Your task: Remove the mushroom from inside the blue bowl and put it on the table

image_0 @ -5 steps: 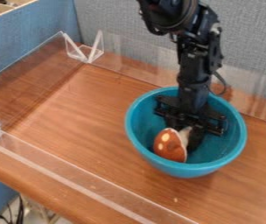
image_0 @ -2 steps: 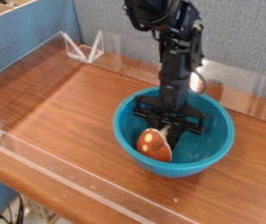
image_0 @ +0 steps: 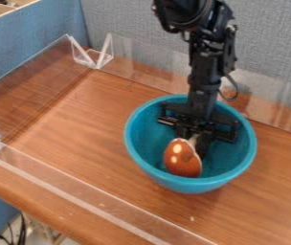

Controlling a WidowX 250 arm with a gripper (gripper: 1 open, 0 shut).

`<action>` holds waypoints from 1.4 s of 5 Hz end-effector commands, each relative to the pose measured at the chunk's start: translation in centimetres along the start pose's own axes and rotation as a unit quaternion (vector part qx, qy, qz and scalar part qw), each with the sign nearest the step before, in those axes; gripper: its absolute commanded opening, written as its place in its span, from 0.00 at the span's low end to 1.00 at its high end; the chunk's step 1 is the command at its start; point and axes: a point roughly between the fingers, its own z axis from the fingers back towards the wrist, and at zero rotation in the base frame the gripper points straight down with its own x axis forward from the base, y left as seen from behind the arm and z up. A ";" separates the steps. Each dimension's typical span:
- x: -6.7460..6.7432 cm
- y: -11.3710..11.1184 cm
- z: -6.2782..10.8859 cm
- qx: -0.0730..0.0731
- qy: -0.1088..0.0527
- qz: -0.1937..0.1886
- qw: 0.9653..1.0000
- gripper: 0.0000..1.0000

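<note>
Down inside the big round teal-blue plastic bowl (image_0: 190, 145) hangs the black robot gripper (image_0: 197, 140), pointing straight down at the bowl's floor. Its two short black fingers (image_0: 187, 142) are pulled close together, and the cream-white stem of the small toy mushroom (image_0: 182, 158) sits right between them, so the gripper looks squeezed shut on the stem. Just above the fingers there is a flat black crossbar, and it stretches across the back half of the bowl. Above the crossbar a thin black arm (image_0: 206, 57) climbs up out of the bowl, with bumpy joints and a wire near its top. The mushroom's rounded orange-brown cap lies low in the bowl, on the side nearest the camera, and it tips toward the bowl's front wall. You cannot tell for sure if the cap touches the bowl's floor or is a tiny bit above it. The bowl is shiny and smooth inside, and nothing else shows in it but the mushroom and the gripper. Under the bowl is the reddish-brown wooden table (image_0: 72, 124), and the bowl sits on the table's right part, well back from the front edge. Low clear plastic walls (image_0: 58, 182) run round the table, one in front of the bowl and one well to the left of it. Behind the bowl stands a grey cloth wall (image_0: 123, 24), and a blue panel (image_0: 27, 38) stands far off to the left of the bowl.
</note>
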 end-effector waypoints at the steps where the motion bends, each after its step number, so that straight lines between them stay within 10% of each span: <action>1: 1.3 -1.3 0.7 -0.006 -0.028 -0.012 1.000 0.00; 7: 0.5 -0.1 2.4 -0.010 -0.033 -0.080 0.996 0.00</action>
